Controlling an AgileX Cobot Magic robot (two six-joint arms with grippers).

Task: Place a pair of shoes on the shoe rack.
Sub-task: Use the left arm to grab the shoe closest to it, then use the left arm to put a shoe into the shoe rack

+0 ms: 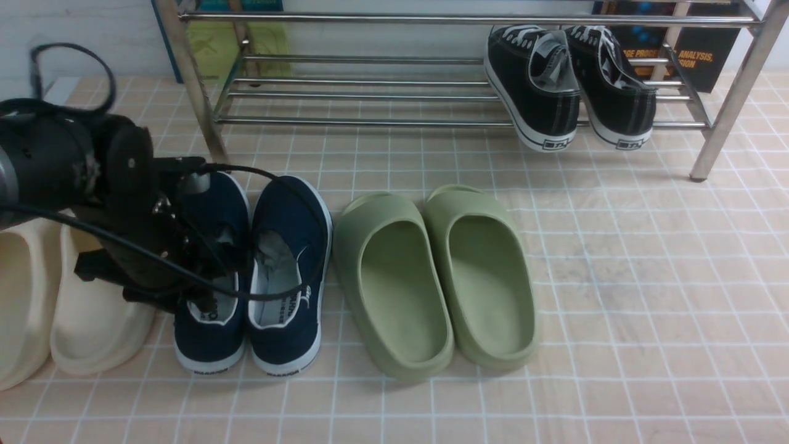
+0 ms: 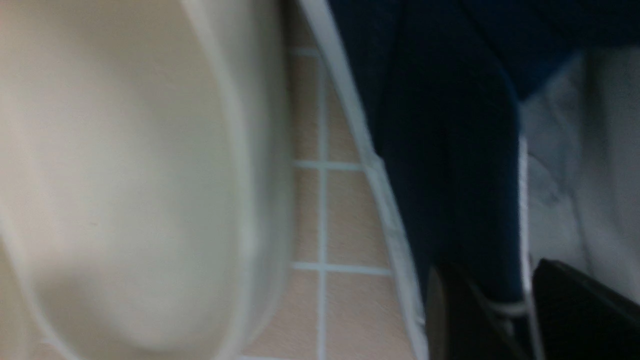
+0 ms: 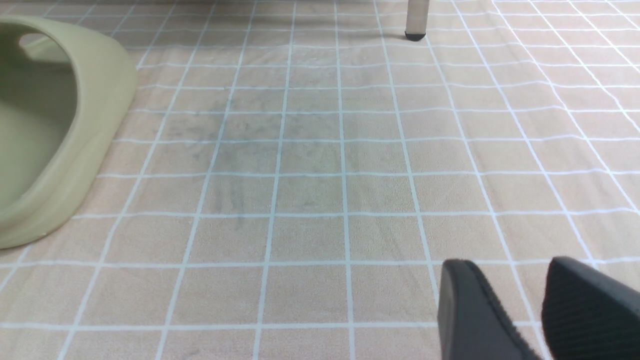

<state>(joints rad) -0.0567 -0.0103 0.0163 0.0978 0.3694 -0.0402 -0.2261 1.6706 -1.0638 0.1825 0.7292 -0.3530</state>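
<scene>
Two navy-blue slip-on shoes stand side by side on the tiled floor, the left shoe (image 1: 209,336) and the right shoe (image 1: 286,246), heels toward me. My left gripper (image 1: 206,271) reaches down into the left shoe. In the left wrist view the left gripper (image 2: 515,280) is open and straddles the outer side wall of the left shoe (image 2: 450,150), one finger outside and one on the grey-white lining. The chrome shoe rack (image 1: 370,121) stands behind. The right gripper (image 3: 520,270) hangs open over bare floor, holding nothing.
A cream slide (image 1: 92,320) lies just left of the left shoe, also filling much of the left wrist view as the cream slide (image 2: 125,175). Two olive-green slides (image 1: 394,290) sit right of the navy pair. Black lace-up sneakers (image 1: 536,86) occupy the rack's right end. A rack leg (image 3: 416,20) stands ahead.
</scene>
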